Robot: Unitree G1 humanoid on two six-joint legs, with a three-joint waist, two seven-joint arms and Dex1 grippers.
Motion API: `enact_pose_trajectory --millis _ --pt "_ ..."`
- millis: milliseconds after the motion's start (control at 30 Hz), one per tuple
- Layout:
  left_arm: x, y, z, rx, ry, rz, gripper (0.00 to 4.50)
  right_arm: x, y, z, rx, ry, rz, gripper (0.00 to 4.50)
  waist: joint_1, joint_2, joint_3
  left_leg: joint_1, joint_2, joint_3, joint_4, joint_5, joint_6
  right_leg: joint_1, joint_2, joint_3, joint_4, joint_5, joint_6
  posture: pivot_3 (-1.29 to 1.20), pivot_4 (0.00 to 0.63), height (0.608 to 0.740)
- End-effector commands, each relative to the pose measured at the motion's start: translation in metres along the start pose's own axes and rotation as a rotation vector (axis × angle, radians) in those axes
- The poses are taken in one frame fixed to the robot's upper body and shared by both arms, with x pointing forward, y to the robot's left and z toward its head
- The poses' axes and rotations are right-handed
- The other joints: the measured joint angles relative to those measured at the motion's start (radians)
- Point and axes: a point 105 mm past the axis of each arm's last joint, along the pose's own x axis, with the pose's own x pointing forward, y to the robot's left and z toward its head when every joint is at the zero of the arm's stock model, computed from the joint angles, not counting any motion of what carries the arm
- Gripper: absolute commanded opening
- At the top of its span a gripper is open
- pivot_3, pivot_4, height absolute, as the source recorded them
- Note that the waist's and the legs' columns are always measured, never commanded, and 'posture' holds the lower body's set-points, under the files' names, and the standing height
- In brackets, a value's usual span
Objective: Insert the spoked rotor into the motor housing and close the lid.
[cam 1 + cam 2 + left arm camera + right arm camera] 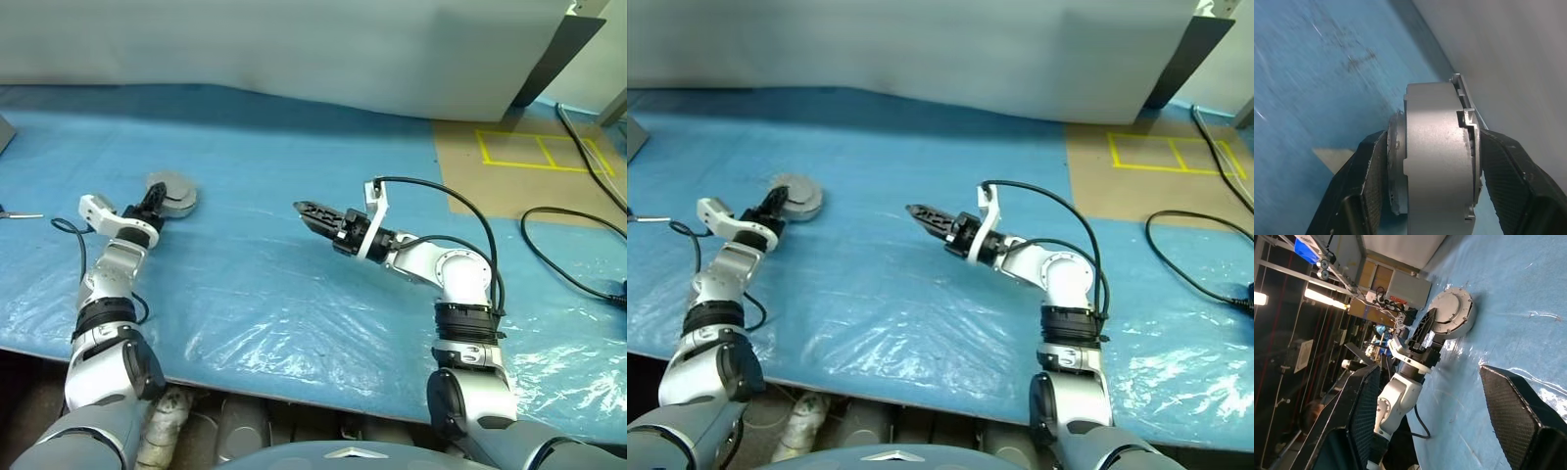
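Motor housing (1437,156) — lid hidden — pinched between left fingers (1369,181).

Evenly bright overhead light on the blue plastic sheet (294,284), with white glare patches on its wrinkles toward the near edge. Soft shadow under the white backdrop (294,49). Motion streaks across the sheet beyond the left jaws. Dim room with glowing tube lamps (1322,297) behind the right jaws

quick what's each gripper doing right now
Left gripper: shut on the closed motor housing, just above the table.
Right gripper: open, empty, above the table.
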Motion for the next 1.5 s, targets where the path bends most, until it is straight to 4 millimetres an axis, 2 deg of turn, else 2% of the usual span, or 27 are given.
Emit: enact_pose_trajectory --millis 33,100,167,267,367,433,533,600,633,700,733,800,833,900,1000,1067,1167,1267,1367,1500 --pt "-0.006 0.019 0.031 0.068 -0.090 0.082 2.49 -0.001 0.009 0.002 -0.025 -0.008 0.030 3.36 0.000 0.000 0.000 0.000 0.000 0.000 0.000 0.000 0.000 0.000 0.000 0.000 0.000 0.000 0.000 0.00 0.150 0.740" --pt "-0.009 0.023 0.028 0.088 -0.070 0.081 2.49 -0.001 0.009 0.001 -0.024 -0.008 0.030 3.36 0.001 0.000 0.000 0.001 0.000 0.000 0.000 0.000 0.000 0.001 0.000 0.000 0.000 0.000 0.000 0.00 0.150 0.740" --pt "-0.013 0.033 0.027 0.129 -0.054 0.116 3.22 -0.001 0.009 0.000 -0.022 -0.005 0.032 3.36 0.003 0.000 0.000 0.003 0.000 0.000 0.000 0.000 0.000 0.003 -0.001 0.000 0.000 0.000 0.000 0.00 0.150 0.740" --pt "-0.022 0.054 0.039 0.170 -0.075 0.234 4.12 0.001 0.010 -0.001 -0.020 0.001 0.041 3.36 0.004 0.000 0.000 0.003 -0.001 0.000 0.000 0.000 0.000 0.004 -0.002 0.000 0.000 0.000 0.000 0.00 0.150 0.740" --pt "-0.035 0.071 0.054 0.201 -0.086 0.312 4.12 0.002 0.011 -0.002 -0.015 0.000 0.049 3.36 -0.003 0.000 0.000 0.007 0.000 0.000 -0.001 0.000 0.000 0.005 -0.002 0.000 0.001 0.000 -0.001 0.00 0.150 0.740" --pt "-0.047 0.084 0.074 0.227 -0.127 0.379 4.12 0.004 0.012 -0.003 -0.013 0.001 0.055 3.36 -0.006 0.000 0.000 0.008 0.000 0.000 -0.001 0.000 0.000 0.005 -0.002 0.000 0.001 0.000 -0.001 0.00 0.150 0.740" --pt "-0.061 0.090 0.103 0.238 -0.201 0.420 4.12 0.005 0.012 -0.004 -0.014 0.000 0.060 3.36 -0.004 0.000 0.000 0.007 0.000 0.001 -0.001 0.000 0.000 0.006 -0.002 0.000 0.000 0.000 -0.001 0.00 0.150 0.740" --pt "-0.067 0.085 0.127 0.255 -0.264 0.408 4.12 0.005 0.013 -0.004 -0.016 -0.004 0.063 3.36 0.001 0.000 0.000 0.007 0.000 0.001 -0.002 0.000 0.000 0.006 -0.002 0.000 -0.001 0.000 -0.001 0.00 0.150 0.740" --pt "-0.063 0.074 0.135 0.251 -0.279 0.343 4.12 0.005 0.013 -0.003 -0.022 -0.007 0.060 3.36 0.003 0.000 0.000 0.007 0.000 0.000 -0.002 0.000 0.000 0.006 -0.002 0.000 -0.001 0.000 -0.001 0.00 0.150 0.740" --pt "-0.056 0.056 0.142 0.254 -0.282 0.244 4.12 0.004 0.013 -0.002 -0.042 -0.014 0.054 3.36 0.010 0.000 0.000 0.006 0.000 0.000 -0.002 0.000 0.000 0.006 -0.002 -0.001 -0.001 0.000 -0.001 0.00 0.150 0.740" --pt "-0.048 0.040 0.140 0.274 -0.253 0.165 4.12 0.002 0.013 0.000 -0.066 -0.023 0.044 3.36 0.014 0.000 0.000 0.006 0.000 0.000 -0.002 0.000 0.000 0.006 -0.002 -0.001 -0.001 0.000 -0.001 0.00 0.150 0.740" --pt "-0.025 -0.018 0.121 0.348 -0.135 -0.111 4.12 -0.004 0.015 0.010 -0.180 -0.047 0.009 3.36 0.029 0.000 0.000 0.006 0.000 0.000 -0.002 0.000 0.000 0.007 -0.004 -0.001 -0.001 0.000 -0.001 0.00 0.150 0.740" --pt "-0.017 -0.050 0.105 0.408 -0.065 -0.254 4.12 -0.008 0.017 0.015 -0.242 -0.061 -0.007 3.36 0.037 0.000 0.000 0.005 0.000 0.001 -0.001 0.000 0.000 0.007 -0.004 -0.002 -0.001 0.000 -0.001 0.00 0.150 0.740" --pt "-0.014 -0.095 0.071 0.525 0.048 -0.449 4.12 -0.013 0.018 0.023 -0.369 -0.083 -0.049 3.36 0.042 0.000 0.000 0.004 0.000 0.001 0.001 0.000 0.000 0.008 -0.007 -0.004 -0.001 0.000 -0.001 0.00 0.150 0.740" --pt "-0.019 -0.146 0.013 0.702 0.208 -0.689 4.12 -0.022 0.019 0.033 -0.570 -0.108 -0.120 3.36 0.035 0.000 0.000 0.004 -0.001 0.003 0.003 0.000 0.000 0.008 -0.008 -0.003 0.000 0.000 0.000 0.00 0.150 0.740" --pt "-0.032 -0.168 -0.027 0.779 0.329 -0.852 4.12 -0.029 0.015 0.040 -0.677 -0.121 -0.187 3.36 0.028 0.000 0.000 0.004 -0.001 0.003 0.002 0.000 0.000 0.008 -0.007 -0.003 0.000 0.001 0.000 0.00 0.150 0.740" --pt "-0.052 -0.178 -0.079 0.873 0.488 -1.019 4.12 -0.040 0.007 0.050 -0.864 -0.120 -0.304 3.36 0.006 0.000 0.001 0.003 0.000 0.003 0.001 0.000 0.000 0.005 -0.004 -0.002 0.000 0.000 -0.001 0.00 0.150 0.740" --pt "-0.061 -0.174 -0.107 0.924 0.562 -1.096 4.12 -0.049 0.003 0.050 -0.953 -0.108 -0.358 3.36 -0.010 0.000 0.001 0.002 0.001 0.003 0.000 0.000 0.000 0.003 -0.002 -0.001 0.000 0.000 -0.001 0.00 0.150 0.740" --pt "-0.064 -0.176 -0.118 0.927 0.585 -1.129 4.12 -0.058 -0.003 0.050 -0.955 -0.122 -0.406 3.36 -0.018 0.000 0.001 0.002 0.001 0.003 0.000 0.000 0.000 0.003 -0.001 -0.001 -0.001 0.000 -0.001 0.00 0.150 0.740" --pt "-0.063 -0.182 -0.123 0.913 0.585 -1.136 4.12 -0.065 -0.010 0.049 -0.936 -0.146 -0.462 3.36 -0.018 0.001 0.001 0.002 0.000 0.002 0.002 0.000 0.000 0.004 -0.003 0.000 0.000 0.000 -0.001 0.00 0.150 0.740"
